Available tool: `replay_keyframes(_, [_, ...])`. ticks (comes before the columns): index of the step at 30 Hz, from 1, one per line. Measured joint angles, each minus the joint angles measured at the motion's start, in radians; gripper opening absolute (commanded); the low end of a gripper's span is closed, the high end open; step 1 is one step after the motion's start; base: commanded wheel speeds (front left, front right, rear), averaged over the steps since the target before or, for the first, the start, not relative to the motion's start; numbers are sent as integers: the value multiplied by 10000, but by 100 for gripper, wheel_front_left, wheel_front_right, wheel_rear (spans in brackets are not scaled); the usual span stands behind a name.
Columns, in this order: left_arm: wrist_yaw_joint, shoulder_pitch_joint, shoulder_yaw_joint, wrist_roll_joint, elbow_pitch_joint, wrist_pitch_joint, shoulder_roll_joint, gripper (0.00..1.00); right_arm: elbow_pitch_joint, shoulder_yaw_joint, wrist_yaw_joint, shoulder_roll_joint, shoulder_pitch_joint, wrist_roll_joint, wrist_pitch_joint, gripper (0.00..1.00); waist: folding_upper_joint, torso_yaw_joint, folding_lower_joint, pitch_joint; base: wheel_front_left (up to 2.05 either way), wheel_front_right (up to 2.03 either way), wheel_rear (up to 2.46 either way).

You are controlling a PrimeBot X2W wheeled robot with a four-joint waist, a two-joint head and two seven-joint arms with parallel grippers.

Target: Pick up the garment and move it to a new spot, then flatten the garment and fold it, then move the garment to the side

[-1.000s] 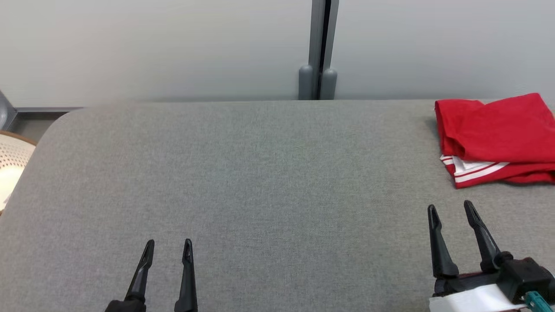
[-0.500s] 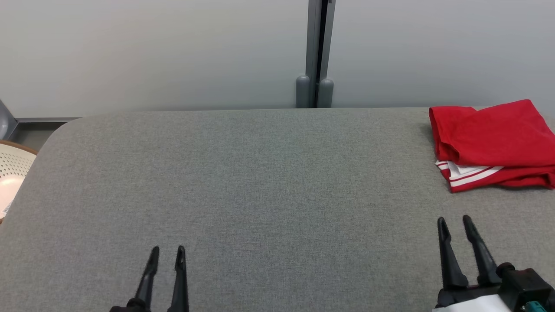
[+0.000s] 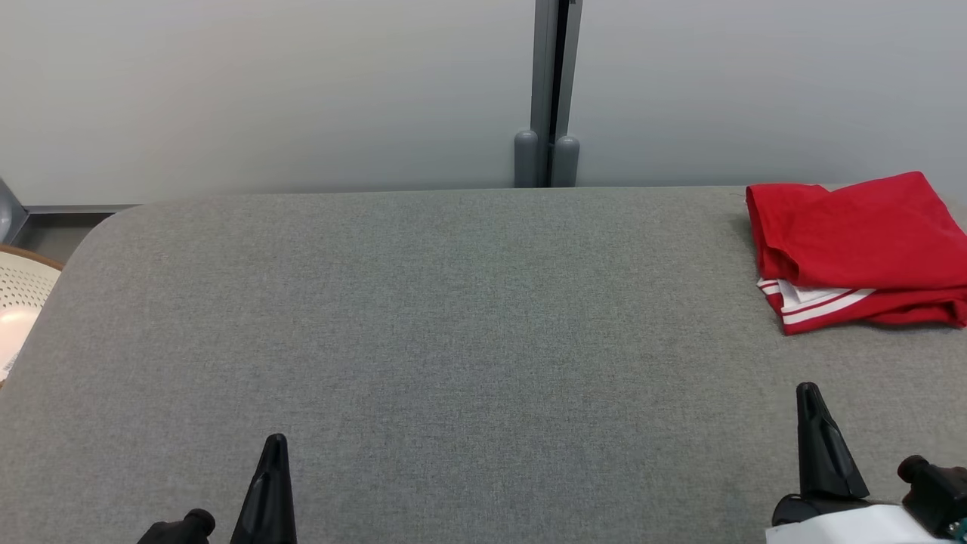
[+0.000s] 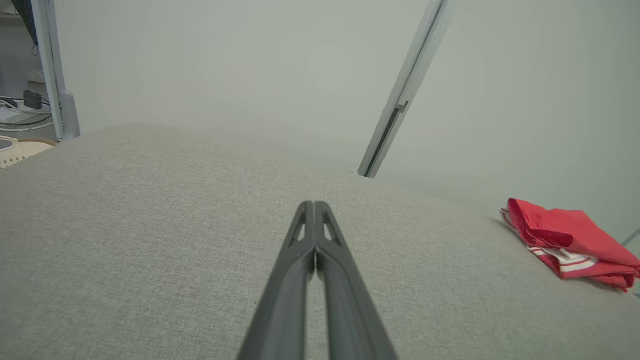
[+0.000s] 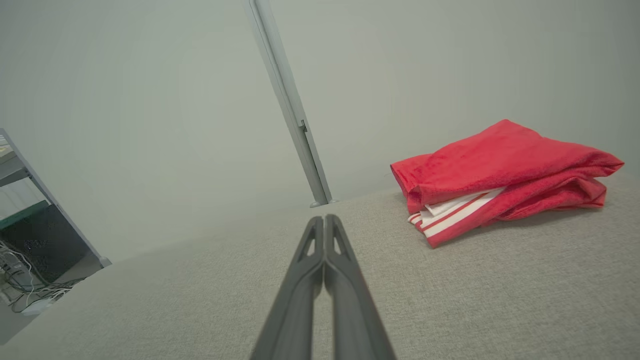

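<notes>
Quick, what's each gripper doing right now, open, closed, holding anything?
Left gripper: closed, fingers together, holding nothing.
Right gripper: closed, holding nothing; the red garment lies apart from it.

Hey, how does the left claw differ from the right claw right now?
The left claw sits at the lower left of the head view, far from the folded red garment; the right claw sits at the lower right, just short of it. A white wrist housing shows behind the right claw; dark parts sit behind the left claw. Both are shut, empty, and point across the grey padded surface.
</notes>
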Motion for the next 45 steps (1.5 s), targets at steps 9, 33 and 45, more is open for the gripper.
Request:
replay_keyframes(9, [-290,-403,169,-1616,362,307,86,0,151,-77,0,-65,-201,1672,336,0,0,-22,-1,13,0,0,0])
replay_keyframes(33, [-905,-1228,658,-5170,982,1047,232,0,343,-316,0,-178,-658,5336,1110,0,0,-82,1,52,0,0,0])
replay_keyframes(45, [-1158,-1502,909,-6587,1243,1398,259,0,468,-474,-2,-203,-858,6834,1482,0,0,-112,0,71,0,0,0])
